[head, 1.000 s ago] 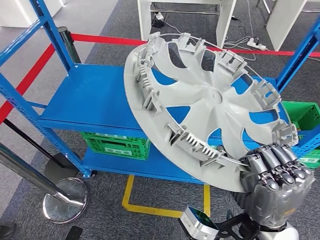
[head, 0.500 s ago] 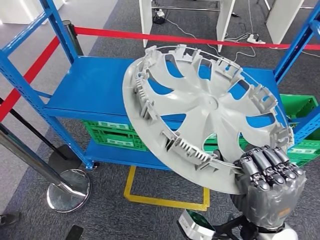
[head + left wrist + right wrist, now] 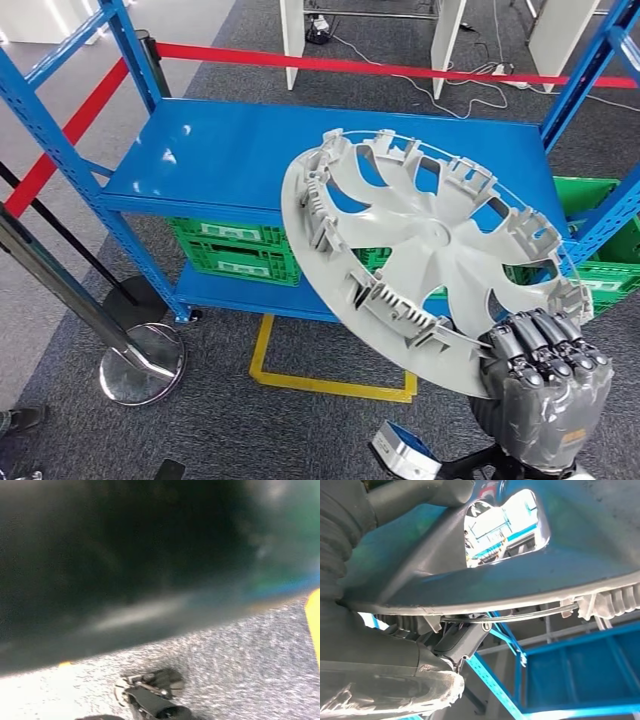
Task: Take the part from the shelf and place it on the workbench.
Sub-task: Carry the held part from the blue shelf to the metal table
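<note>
- One right hand [image 3: 545,385] of yours gripped the grey wheel cover [image 3: 430,245] by its near rim, fingers curled over the edge.
- You held it tilted in front of the blue shelf [image 3: 226,160].
- Left hand's fingers: cannot tell.

Grey carpet [image 3: 226,420] covers the floor, marked with a yellow taped outline [image 3: 332,383] near a chrome stanchion base [image 3: 142,362]. A red barrier belt [image 3: 362,68] stretches across the room, and white table legs [image 3: 290,28] stand beyond it among trailing cables [image 3: 468,95].
</note>
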{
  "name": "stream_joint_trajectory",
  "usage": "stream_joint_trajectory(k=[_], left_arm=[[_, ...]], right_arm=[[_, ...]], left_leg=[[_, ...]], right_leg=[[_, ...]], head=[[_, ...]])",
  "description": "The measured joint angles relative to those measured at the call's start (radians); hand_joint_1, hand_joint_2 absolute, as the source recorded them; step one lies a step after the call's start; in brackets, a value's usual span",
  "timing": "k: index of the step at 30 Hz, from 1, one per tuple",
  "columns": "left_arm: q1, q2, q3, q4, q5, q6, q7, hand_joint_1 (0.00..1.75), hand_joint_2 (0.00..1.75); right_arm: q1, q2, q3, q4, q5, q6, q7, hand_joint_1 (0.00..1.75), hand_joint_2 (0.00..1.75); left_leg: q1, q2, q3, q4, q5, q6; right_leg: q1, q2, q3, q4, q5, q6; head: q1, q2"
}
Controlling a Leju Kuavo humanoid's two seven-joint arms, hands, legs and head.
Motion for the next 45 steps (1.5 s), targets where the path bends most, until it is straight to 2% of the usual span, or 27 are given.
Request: stream_joint_trajectory(k=[2,5,6,7,8,9,11,12,14,16,17,20,21,22,24,26,28,29,31,32,34,36,37,39,41,43,45], left_arm=[[0.002,0.000,0.000,0.000,0.000,-0.002,0.004,0.00,0.00],[0.003,0.008,0.001,0.000,0.002,-0.012,0.009,0.00,0.00],[0.003,0.013,0.001,0.000,0.003,-0.016,0.010,0.00,0.00],[0.003,0.017,0.002,0.000,0.003,-0.020,0.011,0.00,0.00],[0.003,0.021,0.002,0.000,0.004,-0.024,0.011,0.00,0.00],[0.003,0.025,0.003,0.000,0.004,-0.027,0.012,0.00,0.00],[0.003,0.032,0.004,0.000,0.004,-0.028,0.013,0.00,0.00],[0.003,0.035,0.004,0.000,0.004,-0.028,0.013,0.00,0.00],[0.004,0.039,0.004,0.000,0.004,-0.028,0.013,0.00,0.00],[0.005,0.043,0.005,0.000,0.004,-0.028,0.013,0.00,0.00],[0.006,0.045,0.005,0.000,0.004,-0.029,0.013,0.00,0.00],[0.010,0.048,0.007,0.000,0.005,-0.031,0.013,0.00,0.00],[0.010,0.050,0.007,0.000,0.005,-0.031,0.013,0.00,0.00],[0.009,0.052,0.008,0.000,0.005,-0.033,0.013,0.00,0.00],[0.008,0.058,0.008,0.000,0.006,-0.037,0.013,0.00,0.00],[0.007,0.065,0.008,0.000,0.007,-0.042,0.013,0.00,0.00],[0.003,0.071,0.009,0.000,0.008,-0.045,0.013,0.00,0.00],[0.001,0.073,0.009,0.000,0.008,-0.045,0.013,0.00,0.00],[0.000,0.077,0.009,0.000,0.011,-0.045,0.012,0.00,0.00],[0.000,0.078,0.010,0.000,0.012,-0.045,0.012,0.00,0.00],[-0.001,0.078,0.010,0.000,0.012,-0.046,0.012,0.00,0.00],[-0.002,0.078,0.010,0.000,0.012,-0.046,0.012,0.00,0.00],[-0.002,0.079,0.010,0.000,0.012,-0.046,0.012,0.00,0.00],[-0.002,0.079,0.010,0.000,0.012,-0.047,0.012,0.00,0.00],[-0.002,0.079,0.010,0.000,0.012,-0.047,0.012,0.00,0.00],[-0.002,0.079,0.010,0.000,0.012,-0.047,0.012,0.00,0.00],[-0.003,0.081,0.010,0.000,0.012,-0.047,0.012,0.00,0.00]], right_arm=[[-0.002,0.000,-0.001,0.001,-0.002,0.006,-0.002,1.75,1.75],[-0.024,0.000,0.002,0.009,-0.007,0.031,-0.002,1.75,1.75],[-0.037,0.000,0.005,0.014,-0.009,0.043,-0.001,1.75,1.75],[-0.050,0.000,0.009,0.021,-0.010,0.054,0.002,1.75,1.75],[-0.063,0.000,0.013,0.028,-0.011,0.063,0.006,1.75,1.75],[-0.073,0.000,0.017,0.034,-0.012,0.069,0.010,1.75,1.75],[-0.092,0.000,0.024,0.043,-0.012,0.076,0.013,1.75,1.75],[-0.100,0.000,0.027,0.046,-0.012,0.077,0.014,1.75,1.75],[-0.111,0.000,0.032,0.051,-0.012,0.077,0.014,1.75,1.75],[-0.114,0.000,0.036,0.056,-0.012,0.077,0.014,1.75,1.75],[-0.115,0.000,0.038,0.058,-0.013,0.078,0.014,1.75,1.75],[-0.123,0.000,0.043,0.067,-0.017,0.083,0.018,1.75,1.75],[-0.128,0.000,0.045,0.071,-0.018,0.086,0.019,1.75,1.75],[-0.135,0.000,0.047,0.076,-0.019,0.088,0.021,1.75,1.75],[-0.148,0.000,0.052,0.087,-0.019,0.091,0.026,1.75,1.75],[-0.161,0.001,0.059,0.098,-0.020,0.093,0.030,1.75,1.75],[-0.173,0.002,0.064,0.107,-0.020,0.093,0.032,1.75,1.75],[-0.178,0.002,0.066,0.112,-0.020,0.093,0.032,1.75,1.75],[-0.186,0.002,0.069,0.119,-0.019,0.094,0.032,1.75,1.75],[-0.188,0.002,0.071,0.123,-0.019,0.094,0.032,1.75,1.75],[-0.191,0.002,0.072,0.129,-0.019,0.094,0.033,1.75,1.75],[-0.195,0.002,0.075,0.134,-0.019,0.094,0.037,1.75,1.75],[-0.197,0.002,0.076,0.137,-0.018,0.094,0.039,1.75,1.75],[-0.200,0.002,0.078,0.142,-0.017,0.095,0.046,1.75,1.75],[-0.205,0.002,0.079,0.146,-0.015,0.097,0.051,1.75,1.75],[-0.213,0.002,0.082,0.147,-0.015,0.099,0.053,1.75,1.75],[-0.218,0.002,0.086,0.149,-0.014,0.099,0.055,1.75,1.75]], left_leg=[[0.003,0.003,-0.017,-0.006,0.017,0.013],[0.002,0.007,-0.055,-0.008,0.051,0.028],[0.001,0.008,-0.070,-0.008,0.062,0.029],[-0.001,0.008,-0.084,-0.007,0.073,0.028],[-0.002,0.009,-0.099,-0.006,0.084,0.028],[-0.002,0.009,-0.114,-0.005,0.095,0.026],[-0.004,0.007,-0.139,0.001,0.114,0.019],[-0.006,0.006,-0.148,0.005,0.123,0.015],[-0.008,0.005,-0.157,0.009,0.140,0.005],[-0.006,0.003,-0.163,0.010,0.149,-0.006],[-0.004,0.003,-0.168,0.021,0.130,-0.012],[0.002,0.002,-0.206,0.160,-0.013,-0.029],[0.004,0.002,-0.219,0.226,-0.050,-0.032],[0.005,0.002,-0.224,0.277,-0.063,-0.034],[0.005,0.002,-0.192,0.288,-0.026,-0.033],[0.004,0.001,-0.099,0.170,0.017,-0.024],[0.001,0.000,-0.016,0.041,0.013,-0.013],[-0.001,0.000,0.000,0.008,0.004,-0.009],[-0.001,0.001,-0.004,-0.008,0.011,0.001],[0.000,0.003,-0.011,-0.011,0.020,0.008],[0.003,0.007,-0.033,-0.015,0.042,0.023],[0.000,0.008,-0.062,-0.014,0.064,0.029],[-0.002,0.008,-0.078,-0.013,0.076,0.029],[-0.005,0.008,-0.110,-0.010,0.098,0.028],[-0.008,0.008,-0.136,-0.004,0.117,0.024],[-0.011,0.007,-0.153,0.002,0.134,0.016],[-0.011,0.007,-0.161,0.004,0.152,0.006]], right_leg=[[-0.001,0.002,-0.018,0.018,-0.024,0.010],[-0.003,0.004,-0.067,0.167,-0.159,0.018],[-0.003,0.004,-0.079,0.229,-0.188,0.019],[-0.003,0.004,-0.080,0.268,-0.191,0.020],[-0.003,0.004,-0.067,0.279,-0.172,0.019],[-0.003,0.004,-0.036,0.254,-0.138,0.018],[-0.002,0.004,0.070,0.118,-0.094,0.014],[-0.001,0.004,0.123,0.040,-0.098,0.010],[0.002,0.006,0.173,-0.050,-0.122,0.002],[0.002,0.004,0.160,-0.056,-0.117,-0.010],[0.002,0.002,0.152,-0.055,-0.109,-0.019],[0.000,-0.002,0.121,-0.054,-0.077,-0.037],[0.001,-0.002,0.108,-0.052,-0.066,-0.037],[0.001,-0.002,0.094,-0.047,-0.055,-0.037],[0.002,-0.001,0.061,-0.034,-0.038,-0.035],[0.003,-0.001,0.033,-0.020,-0.027,-0.031],[0.005,-0.002,0.017,-0.009,-0.016,-0.022],[0.006,-0.003,0.011,-0.008,-0.009,-0.017],[0.005,-0.003,0.002,-0.006,0.001,-0.004],[0.004,-0.001,-0.005,0.001,-0.010,0.001],[0.003,0.002,-0.032,0.062,-0.082,0.009],[0.002,0.004,-0.066,0.186,-0.171,0.014],[0.002,0.004,-0.075,0.241,-0.190,0.016],[0.002,0.004,-0.050,0.265,-0.157,0.014],[0.003,0.003,0.039,0.158,-0.100,0.007],[0.006,0.004,0.142,0.010,-0.101,-0.001],[0.010,0.004,0.176,-0.056,-0.117,-0.008]], head=[[0.002,0.000],[0.007,0.000],[0.007,0.000],[0.007,0.000],[0.007,0.000],[0.007,0.000],[0.008,0.000],[0.007,0.000],[0.006,0.000],[0.006,0.000],[0.005,0.000],[0.000,0.000],[-0.001,0.000],[-0.001,0.000],[-0.001,0.000],[-0.001,0.000],[0.000,0.000],[0.000,0.000],[0.000,0.000],[0.000,0.000],[0.004,0.000],[0.006,0.000],[0.006,0.000],[0.006,0.000],[0.006,0.000],[0.005,0.000],[0.005,0.000]])
